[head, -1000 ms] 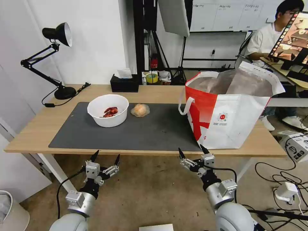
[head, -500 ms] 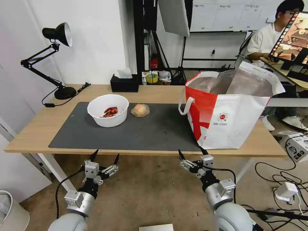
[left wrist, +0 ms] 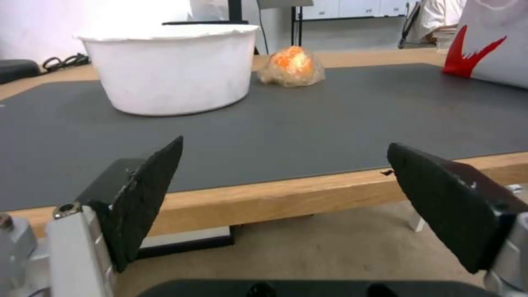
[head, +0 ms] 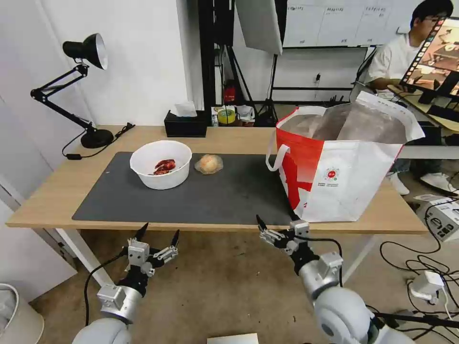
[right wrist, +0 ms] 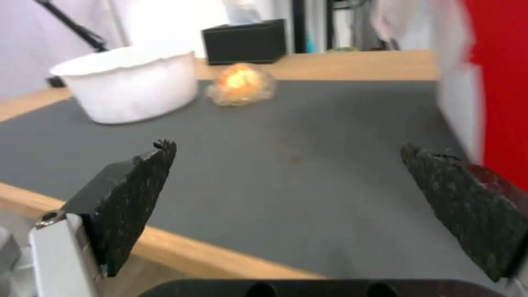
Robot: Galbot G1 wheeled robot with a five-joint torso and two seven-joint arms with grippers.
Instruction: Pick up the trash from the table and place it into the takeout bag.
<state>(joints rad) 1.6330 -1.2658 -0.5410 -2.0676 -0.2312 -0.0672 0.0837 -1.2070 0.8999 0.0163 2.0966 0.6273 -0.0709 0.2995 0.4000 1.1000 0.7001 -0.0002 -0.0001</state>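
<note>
A white bowl (head: 161, 164) with red scraps sits on the dark grey mat (head: 201, 191) at the left. Beside it lies a clear-wrapped beige lump (head: 208, 164). The red-and-white takeout bag (head: 339, 167) stands open on the table's right end, foil lining showing. My left gripper (head: 158, 235) is open just in front of the table's front edge, in line with the bowl (left wrist: 170, 66). My right gripper (head: 277, 221) is open at the front edge, just left of the bag's near corner; its wrist view looks across the mat to the lump (right wrist: 240, 84) and bowl (right wrist: 129, 82).
A black tissue box (head: 185, 123) stands at the table's (head: 57, 191) back edge, a black desk lamp (head: 86, 86) at the back left. Cables and a power strip lie on the floor at the right. A person sits at a desk behind the bag.
My right gripper has shifted left along the table edge. The left gripper has barely moved.
</note>
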